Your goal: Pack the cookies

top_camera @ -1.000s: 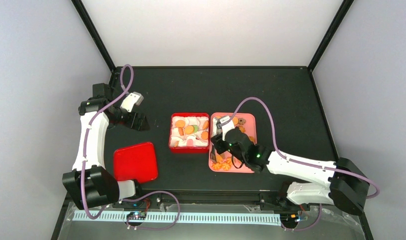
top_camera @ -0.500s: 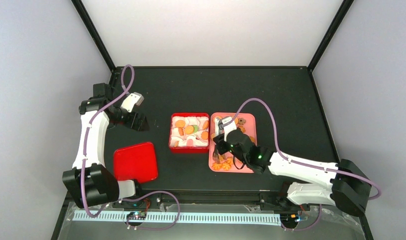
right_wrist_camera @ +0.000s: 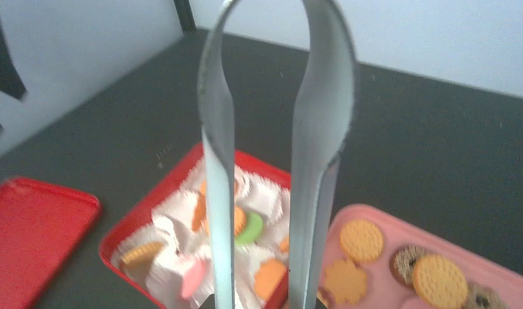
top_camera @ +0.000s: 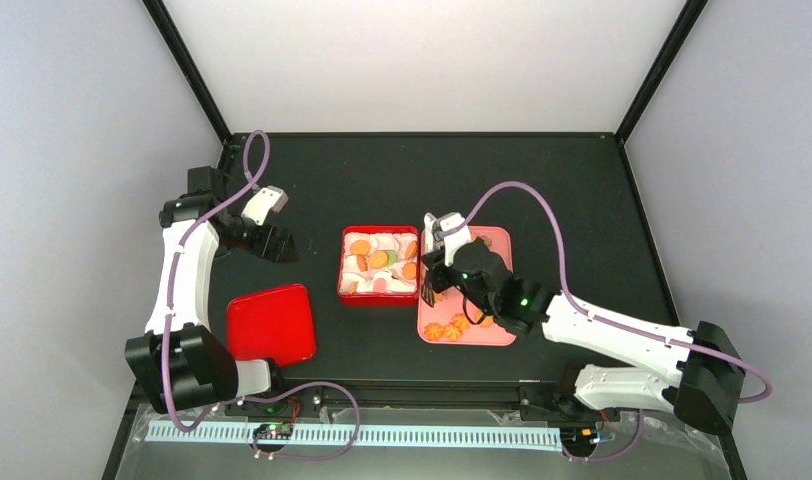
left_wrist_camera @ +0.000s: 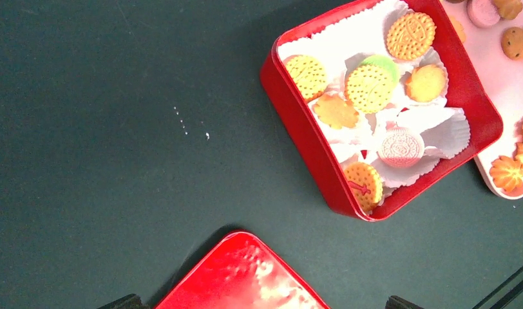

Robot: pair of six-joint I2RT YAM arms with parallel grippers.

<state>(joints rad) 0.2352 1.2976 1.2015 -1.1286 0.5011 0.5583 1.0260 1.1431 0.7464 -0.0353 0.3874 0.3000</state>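
Observation:
The cookies lie in two places. Some sit in white paper cups inside a red box [top_camera: 344, 268], also seen in the left wrist view [left_wrist_camera: 297, 135]: orange rounds, one green-backed [left_wrist_camera: 368, 87], one pink. Others lie on a pink tray [top_camera: 502, 240], among them orange swirls [top_camera: 450, 327] at its near end and rounds [right_wrist_camera: 362, 239]. My right gripper [top_camera: 440, 268] is shut on metal tongs [right_wrist_camera: 215, 193], held above the seam between box and tray; no cookie shows between the tong arms. My left gripper [top_camera: 270, 240] is open and empty, far left of the box.
The red lid [top_camera: 272, 323] lies flat at the near left, under my left gripper's view [left_wrist_camera: 246, 277]. Black frame posts rise at the table's back corners. Bare black table surrounds the box, tray and lid.
My right arm has carried the tongs from over the tray's near end toward the far left, up to the box's edge. The left arm has not moved.

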